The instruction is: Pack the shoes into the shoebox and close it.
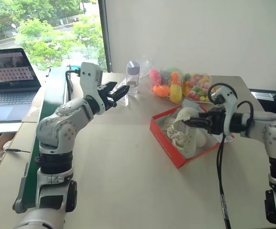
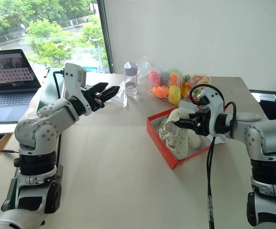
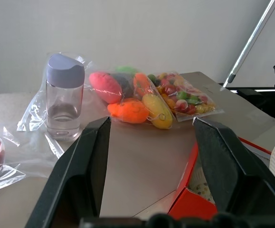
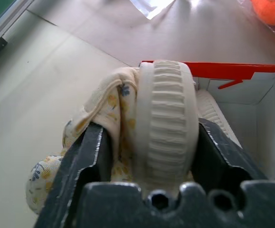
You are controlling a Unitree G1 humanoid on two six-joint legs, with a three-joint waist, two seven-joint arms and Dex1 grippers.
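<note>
Over on the left, a laptop point(image 1: 10, 78) glows with a screen too small to read, and the left end effector point(image 1: 120, 91) hangs above the bench point(image 1: 114, 162) with its fingers apart, nothing in them. Just past it stands a clear bottle point(image 1: 133, 76) with a lilac cap, no label showing, then the bag of bright toys point(image 1: 178, 86) by the wall.

Now the action: the red box point(image 1: 162, 134) sits open on the bench, and the right end effector point(image 1: 189, 122) is clamped on a cream shoe point(image 4: 168, 118) by its ribbed sole, with flowered cloth point(image 4: 99, 118) caught against one finger. The shoe hangs over the box; the second shoe point(image 1: 183, 139) appears to lie inside.

To do this well, I'd say turn the sole flat, set it alongside its partner, low enough to clear the rim, and release only once it rests. Watch that cloth, which could snag.

No brand or writing is legible anywhere.
</note>
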